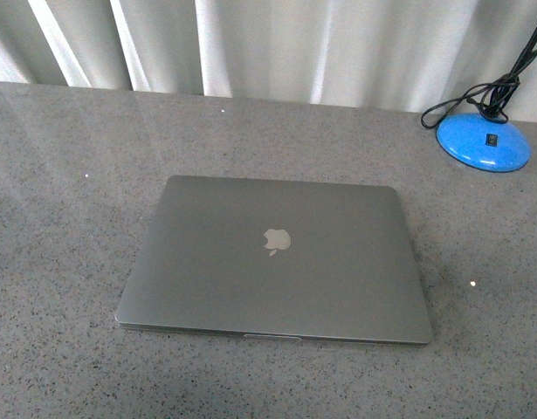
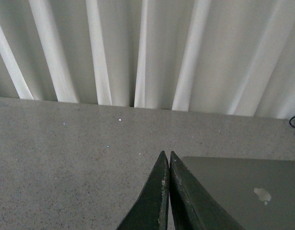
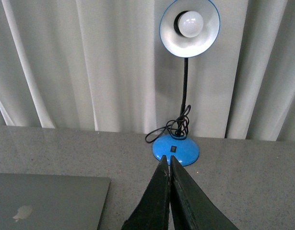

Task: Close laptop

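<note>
Flat on the speckled grey stone table (image 1: 67, 166), the matte space-grey laptop (image 1: 277, 262) lies closed at centre. At two o'clock stands a glossy blue-domed desk lamp (image 1: 484, 142). Left gripper (image 2: 166, 155) and right gripper (image 3: 166, 160): tapered fingers pressed together, empty.

Grey speckled stone table (image 1: 67, 175), white pleated curtain (image 1: 277, 44) behind, blue desk lamp (image 3: 185, 86)

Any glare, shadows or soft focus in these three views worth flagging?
Front view: small bright specks across the matte table; the closed laptop is sharp and evenly lit, with only a faint shadow along its near edge. Left wrist view: the left gripper is dark and close, its jaws together; the curtain is bright. Right wrist view: the lamp bulb is unlit, no flare; the right gripper is underexposed.
</note>
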You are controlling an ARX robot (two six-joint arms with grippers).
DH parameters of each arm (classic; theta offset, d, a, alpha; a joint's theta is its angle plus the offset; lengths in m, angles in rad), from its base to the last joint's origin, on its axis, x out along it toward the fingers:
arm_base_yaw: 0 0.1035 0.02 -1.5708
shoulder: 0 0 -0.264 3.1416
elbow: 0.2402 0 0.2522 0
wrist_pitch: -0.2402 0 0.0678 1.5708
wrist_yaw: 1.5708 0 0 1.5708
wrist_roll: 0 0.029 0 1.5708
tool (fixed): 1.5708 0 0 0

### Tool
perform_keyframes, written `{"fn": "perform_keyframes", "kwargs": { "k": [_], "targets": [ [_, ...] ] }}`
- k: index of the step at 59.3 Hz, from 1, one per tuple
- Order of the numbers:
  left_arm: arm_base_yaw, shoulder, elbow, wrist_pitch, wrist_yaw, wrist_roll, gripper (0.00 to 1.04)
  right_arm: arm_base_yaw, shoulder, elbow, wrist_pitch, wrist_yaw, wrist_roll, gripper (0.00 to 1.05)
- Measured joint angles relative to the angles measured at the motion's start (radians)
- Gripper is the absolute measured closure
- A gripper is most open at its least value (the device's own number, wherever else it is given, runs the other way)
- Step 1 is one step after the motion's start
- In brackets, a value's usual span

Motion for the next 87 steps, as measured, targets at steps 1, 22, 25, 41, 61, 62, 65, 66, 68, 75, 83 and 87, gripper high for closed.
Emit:
{"fn": "perform_keyframes", "kwargs": {
  "k": [1,22,25,41,61,62,65,66,68,75,83,87],
  "targets": [
    [0.000,-0.019,0.000,-0.017,0.000,0.000,1.01,0.000,0.000,0.000,0.000,0.000,0.000,1.04],
    [0.000,-0.059,0.000,-0.029,0.000,0.000,0.88,0.000,0.000,0.000,0.000,0.000,0.000,0.93],
    [0.000,-0.059,0.000,-0.029,0.000,0.000,0.79,0.000,0.000,0.000,0.000,0.000,0.000,0.85],
    [0.000,-0.060,0.000,-0.029,0.000,0.000,0.33,0.000,0.000,0.000,0.000,0.000,0.000,0.39],
    [0.000,-0.060,0.000,-0.029,0.000,0.002,0.07,0.000,0.000,0.000,0.000,0.000,0.001,0.10],
    [0.000,-0.060,0.000,-0.029,0.000,0.002,0.07,0.000,0.000,0.000,0.000,0.000,0.001,0.10],
    [0.000,-0.060,0.000,-0.029,0.000,0.002,0.07,0.000,0.000,0.000,0.000,0.000,0.001,0.10],
    [0.000,-0.060,0.000,-0.029,0.000,0.002,0.07,0.000,0.000,0.000,0.000,0.000,0.001,0.10],
    [0.000,-0.060,0.000,-0.029,0.000,0.002,0.07,0.000,0.000,0.000,0.000,0.000,0.001,0.10],
    [0.000,-0.060,0.000,-0.029,0.000,0.002,0.07,0.000,0.000,0.000,0.000,0.000,0.001,0.10],
    [0.000,-0.060,0.000,-0.029,0.000,0.002,0.07,0.000,0.000,0.000,0.000,0.000,0.001,0.10],
    [0.000,-0.060,0.000,-0.029,0.000,0.002,0.07,0.000,0.000,0.000,0.000,0.000,0.001,0.10]
  ]
}}
